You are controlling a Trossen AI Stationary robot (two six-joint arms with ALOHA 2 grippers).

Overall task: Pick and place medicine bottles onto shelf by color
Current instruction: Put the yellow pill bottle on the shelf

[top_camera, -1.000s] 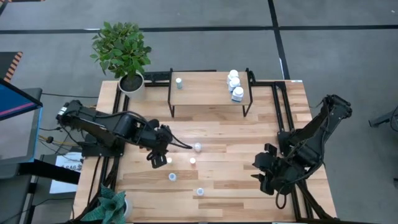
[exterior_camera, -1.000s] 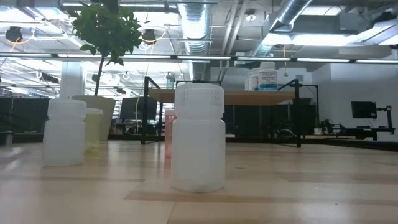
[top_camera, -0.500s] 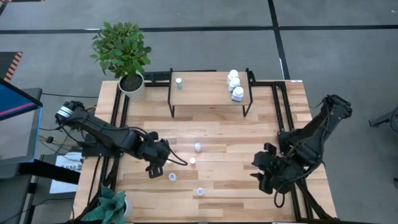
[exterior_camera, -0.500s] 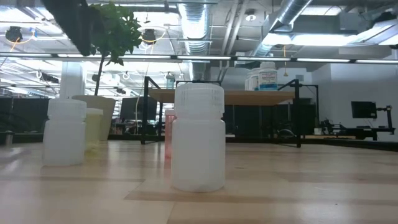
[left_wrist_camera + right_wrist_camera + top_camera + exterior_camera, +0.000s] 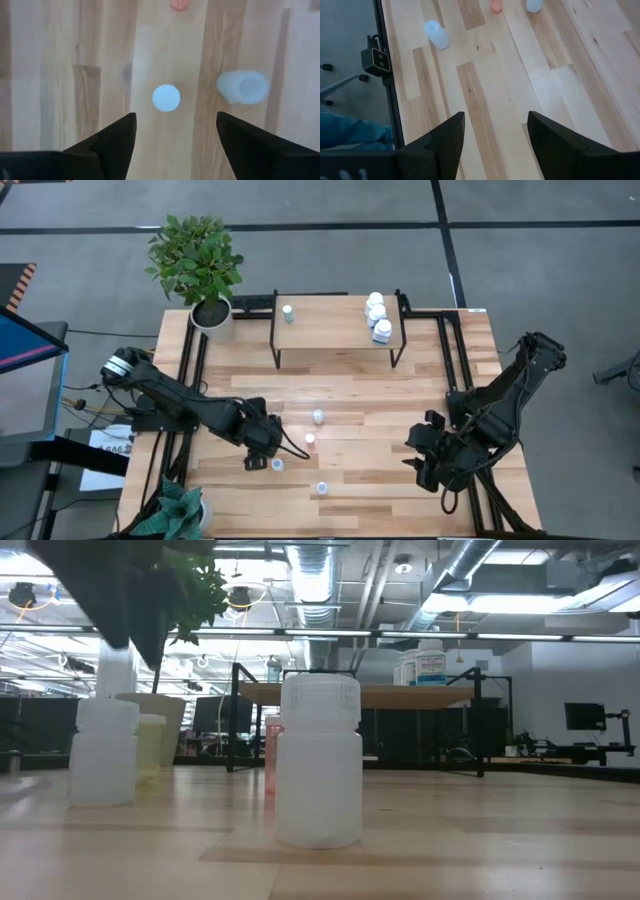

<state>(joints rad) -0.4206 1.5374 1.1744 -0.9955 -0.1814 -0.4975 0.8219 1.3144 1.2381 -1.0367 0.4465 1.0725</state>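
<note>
My left gripper (image 5: pixel 260 452) is open and hangs over the near-left part of the table, its fingers on either side of a light-blue-capped bottle (image 5: pixel 166 97) below, without touching it. That bottle (image 5: pixel 277 465) stands upright on the table. Four more bottles stand nearby: a red-capped one (image 5: pixel 310 438), a yellow one, a pale one (image 5: pixel 318 417) and another pale one (image 5: pixel 322 488). The shelf (image 5: pixel 335 325) at the far side holds one small bottle (image 5: pixel 288 313) and three white bottles (image 5: pixel 378 315). My right gripper (image 5: pixel 428 462) is open and empty at the near right.
A potted plant (image 5: pixel 200 265) stands at the table's far-left corner. Black frame rails (image 5: pixel 455 360) run along the table's sides. In the low view the nearest bottle (image 5: pixel 320 760) stands in front, and my left arm (image 5: pixel 110 590) shows dark at the upper left.
My left gripper has gone toward the table's near edge and a little to the right, ending over the light-blue-capped bottle. In the low view the arm has come into the picture at the upper left. No bottle has moved.
</note>
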